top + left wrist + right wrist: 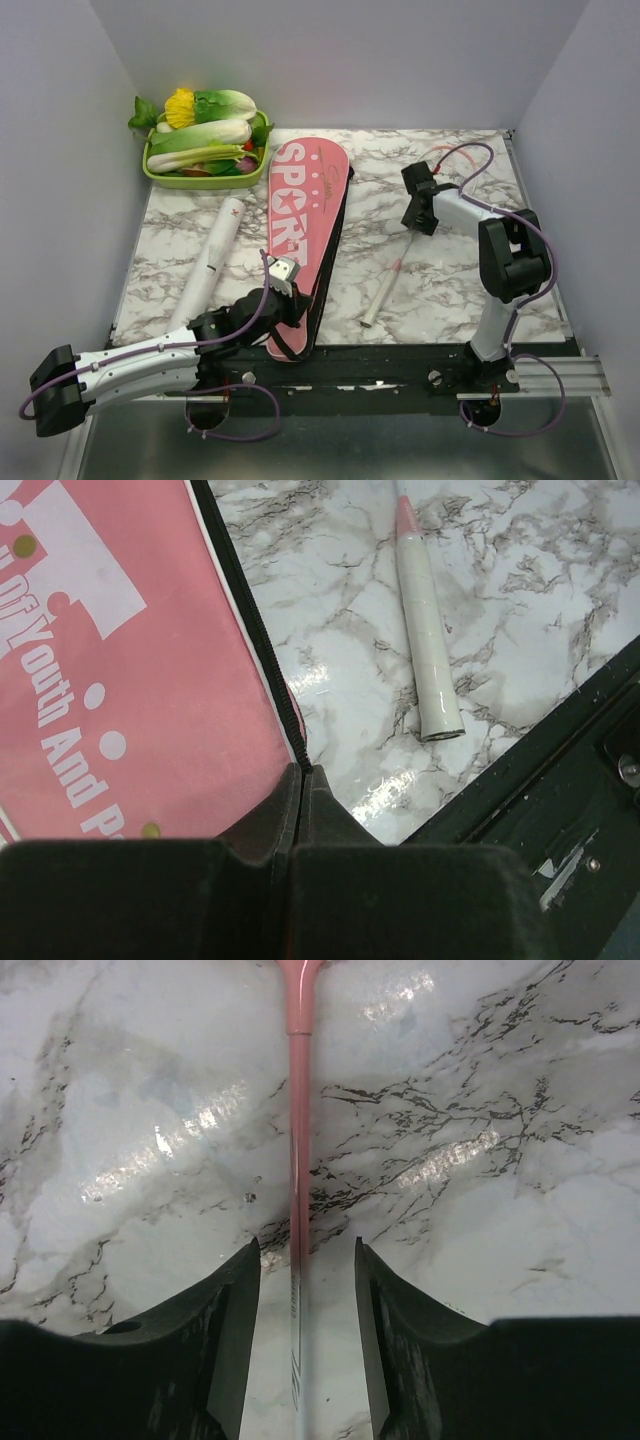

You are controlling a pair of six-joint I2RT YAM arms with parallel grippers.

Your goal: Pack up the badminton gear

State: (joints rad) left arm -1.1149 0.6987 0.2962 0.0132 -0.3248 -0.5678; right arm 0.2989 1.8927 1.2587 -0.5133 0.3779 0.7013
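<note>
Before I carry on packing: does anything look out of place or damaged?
Only the green tray of leafy vegetables in the far left corner, beside the pink cover, looks odd among sports gear. Nothing looks spilled.

Flat pink cover [300, 235] between white tube [211, 262] and racket [385, 288]

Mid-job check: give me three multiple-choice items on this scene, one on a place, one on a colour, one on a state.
1. Seen from above, where does the white tube lie against the pink cover? A left of it; B right of it; C on top of it.
2. The vegetable tray is: A blue; B green; C red.
3. The right pincer at the racket shaft is: A clamped on it; B open, straddling it; C far from it.
Key: 1 A, the tube lies apart on the cover's left; 2 B, its rim is green; 3 B, gaps show on both sides of the shaft.
</note>
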